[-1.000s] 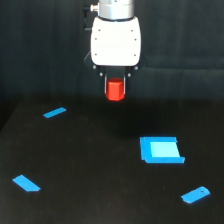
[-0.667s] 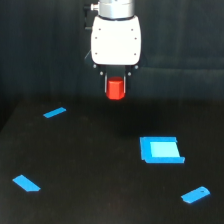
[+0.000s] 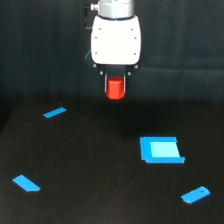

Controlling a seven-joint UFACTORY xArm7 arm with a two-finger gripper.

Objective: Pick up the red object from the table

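Observation:
The red object (image 3: 116, 88) is a small red-orange block held between the fingers of my gripper (image 3: 116, 93), well above the black table (image 3: 100, 165). The gripper hangs from the white arm head at the top centre of the exterior view and is shut on the block. Dark fingers show on both sides of the block.
A square light-blue piece (image 3: 160, 149) lies on the table at the exterior view's right. Flat blue pieces lie at the upper left (image 3: 54, 112), lower left (image 3: 26, 183) and lower right (image 3: 195, 194). A dark backdrop stands behind the table.
The gripper with the red block sits a little higher than before. The blue pieces have not moved.

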